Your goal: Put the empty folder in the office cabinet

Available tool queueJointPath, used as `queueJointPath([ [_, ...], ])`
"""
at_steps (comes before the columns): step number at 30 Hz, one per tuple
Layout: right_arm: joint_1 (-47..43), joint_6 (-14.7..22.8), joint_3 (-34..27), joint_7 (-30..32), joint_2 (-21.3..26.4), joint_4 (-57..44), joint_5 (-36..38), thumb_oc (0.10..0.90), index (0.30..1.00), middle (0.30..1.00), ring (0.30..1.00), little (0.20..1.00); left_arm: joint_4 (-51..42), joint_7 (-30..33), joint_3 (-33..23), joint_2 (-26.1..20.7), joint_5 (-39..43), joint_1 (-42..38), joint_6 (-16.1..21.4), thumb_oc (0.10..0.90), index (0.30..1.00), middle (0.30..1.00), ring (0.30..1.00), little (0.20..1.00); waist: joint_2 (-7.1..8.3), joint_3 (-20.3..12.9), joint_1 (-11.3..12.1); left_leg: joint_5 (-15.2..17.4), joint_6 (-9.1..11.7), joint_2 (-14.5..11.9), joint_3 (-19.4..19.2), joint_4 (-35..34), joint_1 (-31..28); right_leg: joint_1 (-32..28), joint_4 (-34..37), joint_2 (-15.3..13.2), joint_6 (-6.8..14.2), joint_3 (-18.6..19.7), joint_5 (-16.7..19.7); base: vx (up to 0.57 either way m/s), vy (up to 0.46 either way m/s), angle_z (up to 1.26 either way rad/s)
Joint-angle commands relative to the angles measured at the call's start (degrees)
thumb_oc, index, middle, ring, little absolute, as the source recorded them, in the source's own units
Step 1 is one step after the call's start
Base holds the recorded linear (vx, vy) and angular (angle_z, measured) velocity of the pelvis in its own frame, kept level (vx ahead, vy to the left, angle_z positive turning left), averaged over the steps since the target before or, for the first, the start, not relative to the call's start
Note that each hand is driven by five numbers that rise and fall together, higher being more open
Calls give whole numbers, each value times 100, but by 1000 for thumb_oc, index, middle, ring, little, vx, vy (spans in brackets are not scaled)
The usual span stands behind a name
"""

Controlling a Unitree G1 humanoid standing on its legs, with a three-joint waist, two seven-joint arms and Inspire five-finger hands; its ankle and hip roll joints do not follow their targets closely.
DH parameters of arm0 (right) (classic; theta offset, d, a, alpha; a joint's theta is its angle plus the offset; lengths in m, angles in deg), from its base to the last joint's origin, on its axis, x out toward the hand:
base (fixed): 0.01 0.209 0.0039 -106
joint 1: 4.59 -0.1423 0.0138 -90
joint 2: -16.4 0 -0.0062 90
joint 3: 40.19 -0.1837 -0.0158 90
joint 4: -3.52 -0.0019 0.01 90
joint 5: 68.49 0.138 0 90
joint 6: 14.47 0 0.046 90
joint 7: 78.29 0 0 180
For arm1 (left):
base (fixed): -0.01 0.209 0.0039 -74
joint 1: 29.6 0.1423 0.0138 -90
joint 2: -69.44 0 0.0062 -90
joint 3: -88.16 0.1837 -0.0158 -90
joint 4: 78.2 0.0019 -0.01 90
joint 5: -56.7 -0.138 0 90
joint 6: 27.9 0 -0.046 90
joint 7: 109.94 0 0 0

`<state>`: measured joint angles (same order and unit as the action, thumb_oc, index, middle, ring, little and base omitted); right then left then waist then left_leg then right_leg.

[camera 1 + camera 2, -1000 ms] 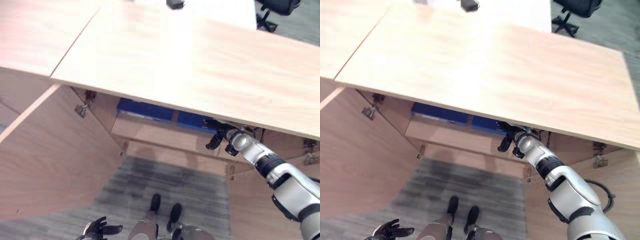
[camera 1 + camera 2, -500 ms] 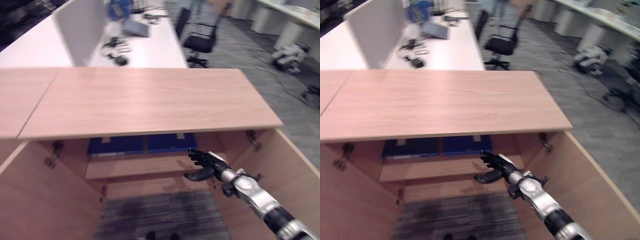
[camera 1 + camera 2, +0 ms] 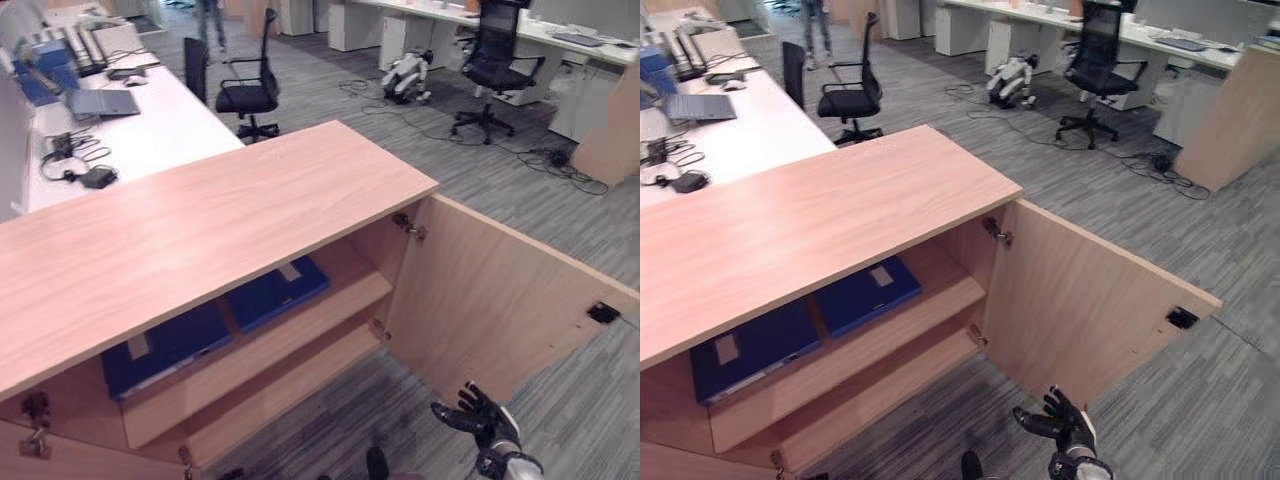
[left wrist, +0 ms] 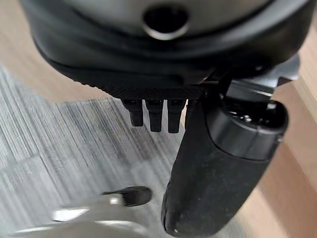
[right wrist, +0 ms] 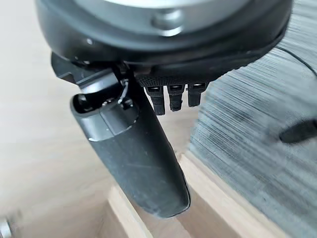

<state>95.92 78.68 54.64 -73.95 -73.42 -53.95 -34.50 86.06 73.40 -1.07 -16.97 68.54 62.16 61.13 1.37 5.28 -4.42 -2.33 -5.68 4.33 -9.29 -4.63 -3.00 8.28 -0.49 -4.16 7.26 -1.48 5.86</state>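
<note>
Cabinet [image 3: 200, 215]: long wooden unit, light top, right-hand door [image 3: 490, 300] swung wide open over grey carpet [image 3: 1200, 390].
Shelf [image 3: 890, 335]: upper board inside the open cabinet, carrying both folders.
Folders: two blue ones lying flat on the shelf, side by side; larger-looking one [image 3: 755, 348] to the left, second [image 3: 868, 293] just beside it to the right, each with a pale label patch; empty or not, hard to say from here.
Desk [image 3: 130, 130]: white, behind the cabinet, with laptop [image 3: 105, 100] and cables.
Chairs: black office chair [image 3: 848, 98] past the desk, another [image 3: 1095, 70] farther right.
Right hand [image 3: 1065, 428]: low beside the open door, fingers spread and straight, holding nothing.
Left hand [image 4: 218, 163]: over carpet in its wrist view, fingers straight, thumb extended, nothing held.
</note>
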Motion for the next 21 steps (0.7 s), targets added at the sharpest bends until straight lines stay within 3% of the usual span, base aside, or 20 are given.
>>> queueJointPath([
  [1, -658, 565, -416, 228, 267, -513, 25, 800, 900, 900, 900, 900, 212, 3, 10, -189, -227, 15, 27, 800, 900, 900, 900, 900, 2, 130, 133, 450, 355, -18, 460, -37, 39, 179, -458, -261, 151, -1137, -72, -93, 5, -113],
  [2, -481, 555, -710, 411, 275, -656, -159, 800, 900, 900, 900, 900, 322, 1, -75, -157, -370, 64, -55, 800, 900, 900, 900, 900, -45, 108, 44, 542, 349, -185, 174, -37, -58, -6, -782, -482, 91, -1093, -301, -37, -16, -82],
  [5, -462, 584, -910, 525, 271, -597, -199, 800, 900, 900, 900, 900, 338, 26, -68, -135, -396, 105, -52, 800, 900, 900, 900, 900, -2, 3, 60, 600, 289, -125, 73, -37, -57, -251, -565, -553, 143, -910, -224, 49, -1, -66],
  [11, -741, 488, -1002, 934, 670, -673, -828, 800, 900, 900, 900, 900, 101, 38, -60, -87, -359, 316, -52, 800, 900, 900, 900, 900, -11, -246, 104, 699, 329, -191, -201, -37, -147, -481, 340, -214, 168, -819, -16, 130, -90, -44],
  [16, -1085, 505, -1067, 1125, 1005, -618, -965, 800, 900, 900, 900, 900, -102, 79, 105, -104, -353, 205, -33, 800, 900, 900, 900, 900, -23, -276, 115, 716, 397, -278, -153, -37, -185, -690, 520, -84, 130, -784, -91, 78, -86, -14],
  [21, -1933, 542, -1073, 1180, 2001, -735, -1081, 800, 900, 900, 900, 900, -337, 73, 527, -140, -364, 25, -42, 800, 900, 900, 900, 900, -71, -238, 151, 695, 493, -378, 21, -37, -226, -871, 424, 18, 3, -812, -365, 103, -114, 11],
])
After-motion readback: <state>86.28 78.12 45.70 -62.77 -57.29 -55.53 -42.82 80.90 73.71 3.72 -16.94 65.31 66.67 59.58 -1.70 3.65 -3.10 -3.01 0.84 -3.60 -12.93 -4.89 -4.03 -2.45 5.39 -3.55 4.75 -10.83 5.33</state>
